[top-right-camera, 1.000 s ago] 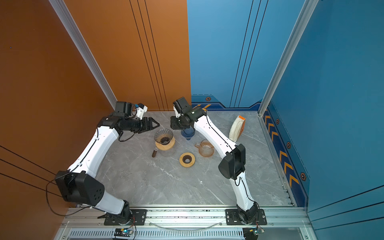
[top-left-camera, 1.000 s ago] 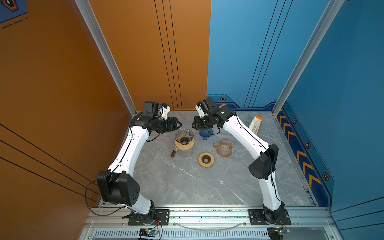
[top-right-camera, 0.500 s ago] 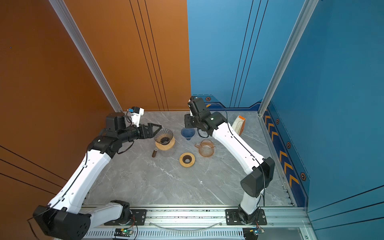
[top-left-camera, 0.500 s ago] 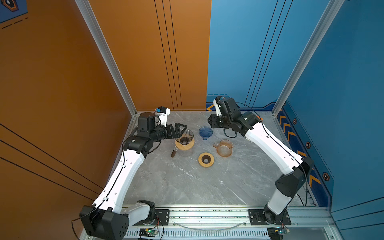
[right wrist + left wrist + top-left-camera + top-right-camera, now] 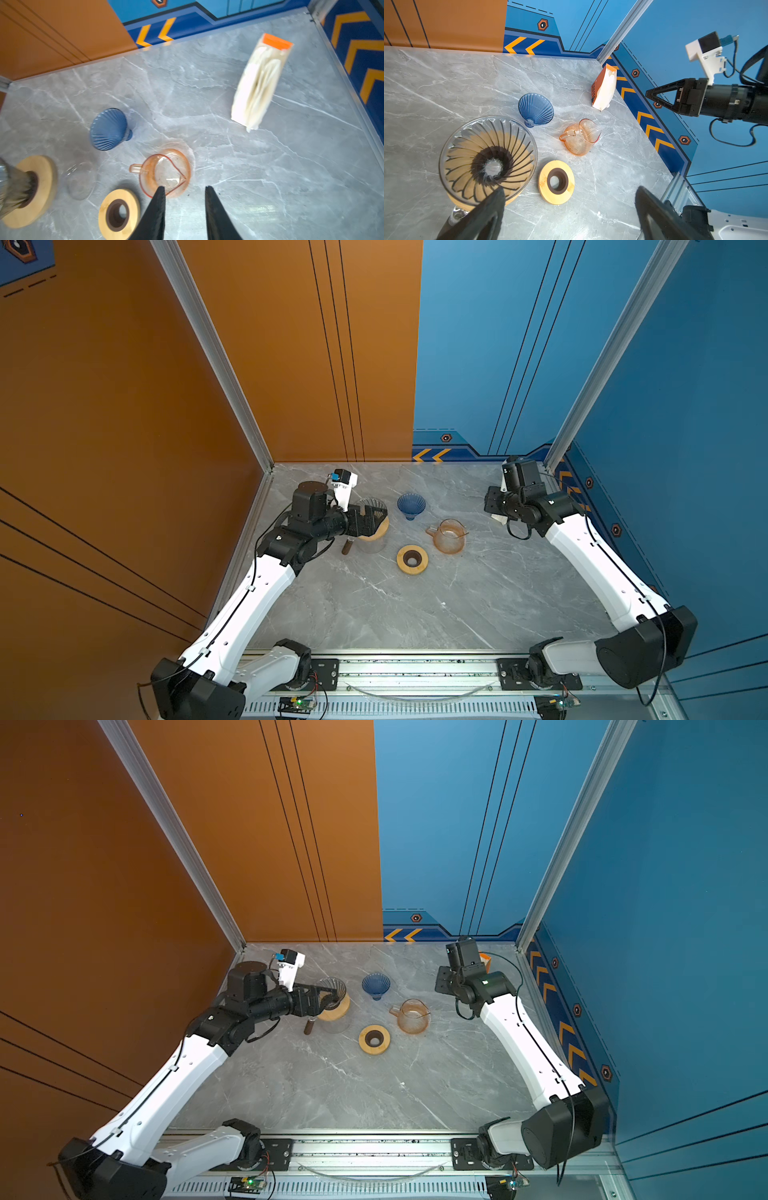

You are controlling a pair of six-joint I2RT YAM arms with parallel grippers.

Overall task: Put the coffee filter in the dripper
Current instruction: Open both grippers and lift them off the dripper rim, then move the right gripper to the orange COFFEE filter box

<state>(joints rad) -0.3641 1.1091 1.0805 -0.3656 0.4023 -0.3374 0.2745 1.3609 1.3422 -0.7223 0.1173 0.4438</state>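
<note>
left end effector (image 5: 570,190) wide open at glass dripper (image 5: 488,153) | right end effector (image 5: 184,187) part-open, empty | filter pack (image 5: 259,83) standing apart

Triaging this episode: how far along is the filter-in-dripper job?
Done: nothing; the clear glass dripper and the blue dripper are both empty. In hand: nothing; the right gripper is open and empty, with the filter pack ahead of it, and the left gripper is wide open by the clear glass dripper. Left: pull a filter, seat it.
</note>
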